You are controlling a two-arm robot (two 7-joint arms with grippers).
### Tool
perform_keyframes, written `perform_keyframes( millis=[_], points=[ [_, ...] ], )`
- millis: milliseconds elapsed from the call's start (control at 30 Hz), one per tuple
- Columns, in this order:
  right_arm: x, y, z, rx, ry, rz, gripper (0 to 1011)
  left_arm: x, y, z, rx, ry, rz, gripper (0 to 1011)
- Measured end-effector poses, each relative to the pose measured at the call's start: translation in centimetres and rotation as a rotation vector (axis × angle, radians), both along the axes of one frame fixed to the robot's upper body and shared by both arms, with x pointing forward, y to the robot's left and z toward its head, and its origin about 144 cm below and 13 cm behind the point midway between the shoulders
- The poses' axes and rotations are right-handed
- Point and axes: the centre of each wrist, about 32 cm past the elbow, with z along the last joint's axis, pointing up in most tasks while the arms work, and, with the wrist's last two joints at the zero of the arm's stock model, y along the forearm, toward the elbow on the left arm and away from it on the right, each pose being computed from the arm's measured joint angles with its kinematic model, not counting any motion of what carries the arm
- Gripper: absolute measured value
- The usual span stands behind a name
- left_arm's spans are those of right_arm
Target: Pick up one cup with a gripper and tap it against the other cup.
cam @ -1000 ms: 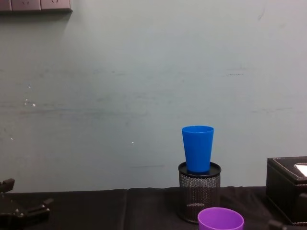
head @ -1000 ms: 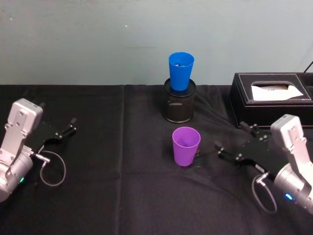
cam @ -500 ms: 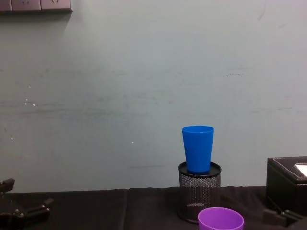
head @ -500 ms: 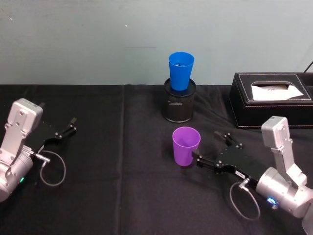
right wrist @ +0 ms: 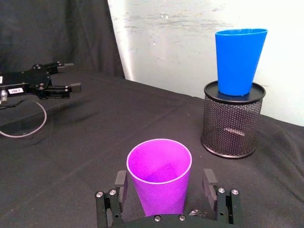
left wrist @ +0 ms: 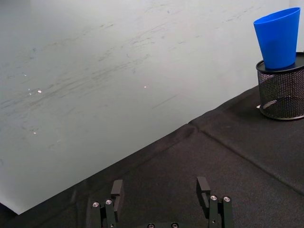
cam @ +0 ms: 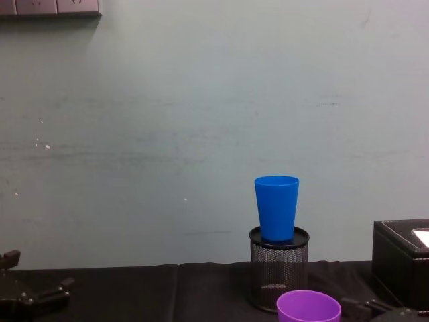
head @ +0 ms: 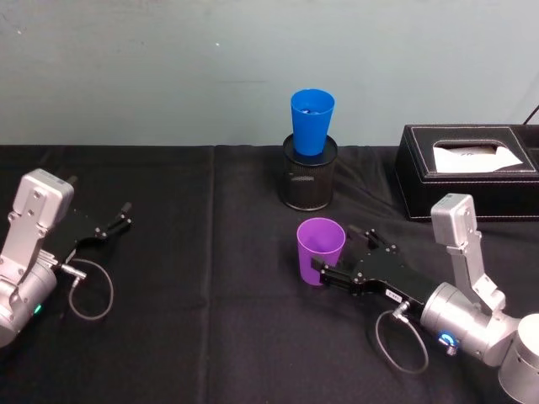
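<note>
Both arms are silver-grey with rounded joints, and each has a boxy grey block [head: 456, 220] just behind the gripper. The left gripper [head: 126, 215] and right gripper [right wrist: 165, 176] are flat black: two slim straight fingers [left wrist: 203, 184] on a black plate, with small silver screws [left wrist: 211, 198] at the finger bases. A thin grey cable [head: 402, 347] loops out behind each one. There's a little white label [head: 392, 295] on the right gripper's back, and the left has one too. A tiny blue light [head: 446, 339] glows on the joint behind the right gripper, and it's greenish on the left.
</note>
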Motion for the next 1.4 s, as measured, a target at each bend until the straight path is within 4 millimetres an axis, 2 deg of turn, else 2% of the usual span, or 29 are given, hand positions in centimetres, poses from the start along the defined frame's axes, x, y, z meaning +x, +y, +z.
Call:
perform_keyframes(
  millis=[900,1067,1233,1400],
  points=[
    [2.7,1.8,-0.6,-0.026,0.003,0.023,1004,0.0,0.0,0.0,0.0,0.0,0.0,1000],
    [2.9,2.0,-0.6,-0.024,0.001,0.025,924,0.0,0.0,0.0,0.0,0.0,0.0,1000],
    [2.9,2.1,-0.5,-0.022,0.005,0.023,785,0.0,0.0,0.0,0.0,0.0,0.0,1000],
    [2.7,2.2,-0.1,-0.016,0.003,0.026,752,0.0,0.0,0.0,0.0,0.0,0.0,1000]
  ],
)
